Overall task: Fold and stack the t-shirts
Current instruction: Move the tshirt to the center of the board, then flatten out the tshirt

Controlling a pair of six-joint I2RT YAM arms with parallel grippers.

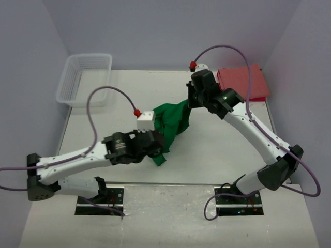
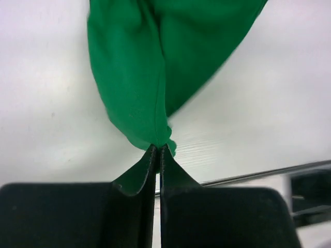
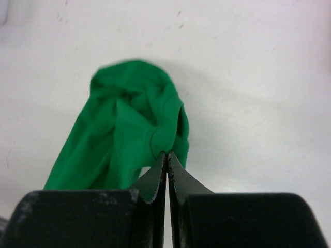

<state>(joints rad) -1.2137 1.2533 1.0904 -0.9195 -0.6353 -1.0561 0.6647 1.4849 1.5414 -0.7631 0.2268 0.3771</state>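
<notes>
Bunched at mid-frame in the top view: green t-shirt, gathered into a crumpled band running from lower left to upper right, spanning the gap between both arms. Over the white tabletop; cannot tell whether any cloth touches it.

Left tool: narrow, fingers pressed together on a thin tip of the green cloth at the band's lower-left end. In the left wrist view, fabric fanning up and away from the pinch toward the top of the frame, with a deep fold down its middle.

Right tool: likewise narrow, clamped on a hemmed edge of the same shirt at the band's upper-right end. In the right wrist view, fabric hanging in a rumpled lump to the left of and above the fingertips.

Upper right of the top view: salmon-red t-shirt, folded flat into a neat rectangle at the far right edge of the tabletop, just behind the right arm, well apart from the green one.

Upper left: white mesh basket, resting at the far left corner, apart from both shirts.
</notes>
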